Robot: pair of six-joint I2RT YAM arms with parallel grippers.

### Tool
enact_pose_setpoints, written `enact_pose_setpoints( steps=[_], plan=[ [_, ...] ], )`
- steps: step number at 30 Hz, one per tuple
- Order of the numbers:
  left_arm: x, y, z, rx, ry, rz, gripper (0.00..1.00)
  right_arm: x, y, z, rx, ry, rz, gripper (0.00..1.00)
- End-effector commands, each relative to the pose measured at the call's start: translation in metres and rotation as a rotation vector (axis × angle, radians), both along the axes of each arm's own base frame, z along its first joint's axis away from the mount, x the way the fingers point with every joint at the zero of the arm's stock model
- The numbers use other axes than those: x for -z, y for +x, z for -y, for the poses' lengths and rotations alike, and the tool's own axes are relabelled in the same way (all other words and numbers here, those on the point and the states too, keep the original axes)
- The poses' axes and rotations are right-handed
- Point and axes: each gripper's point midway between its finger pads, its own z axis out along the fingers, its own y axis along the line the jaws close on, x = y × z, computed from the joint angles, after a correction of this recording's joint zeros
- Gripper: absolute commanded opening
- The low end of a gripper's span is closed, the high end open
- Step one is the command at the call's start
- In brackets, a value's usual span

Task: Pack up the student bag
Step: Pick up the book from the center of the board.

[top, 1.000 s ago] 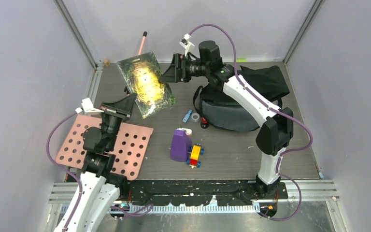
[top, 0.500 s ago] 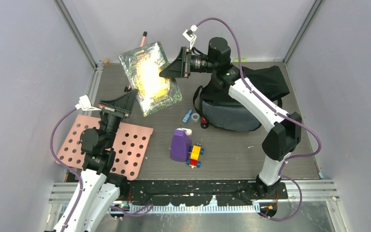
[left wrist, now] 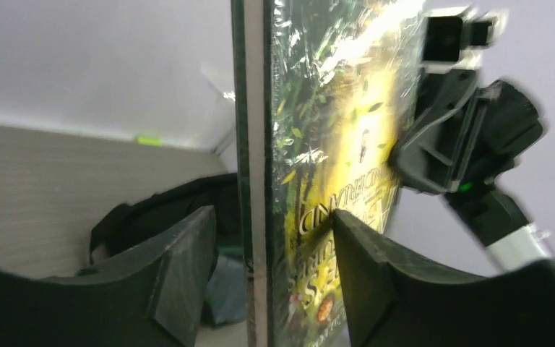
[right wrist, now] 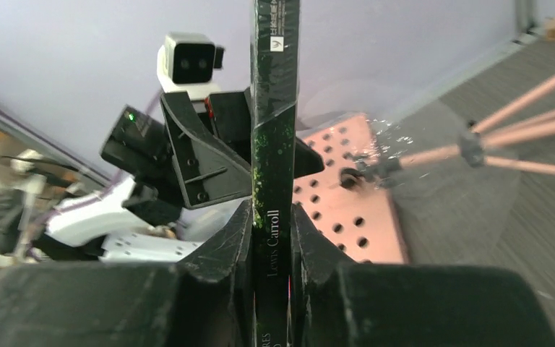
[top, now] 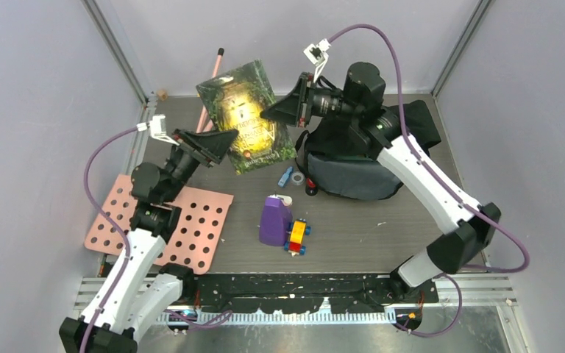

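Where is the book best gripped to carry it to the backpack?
Pinch the book across its covers at the spine edge, coming from the backpack side, as the right gripper does: the slab is thin, with flat parallel faces.

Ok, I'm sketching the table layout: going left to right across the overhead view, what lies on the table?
From the left: pink perforated board → purple container → toy blocks → student bag. The book, held up in the air, is left out.
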Motion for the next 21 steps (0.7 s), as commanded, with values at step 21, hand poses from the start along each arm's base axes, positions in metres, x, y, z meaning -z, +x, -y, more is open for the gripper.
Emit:
enact_pose_setpoints(
  steps=[21],
  plan=[
    [0.092, -0.03, 0.22, 0.499, 0.793, 0.423, 0.73, 0.047, -0.114, 0.225, 0.542, -0.697, 0.525, 0.0]
  ],
)
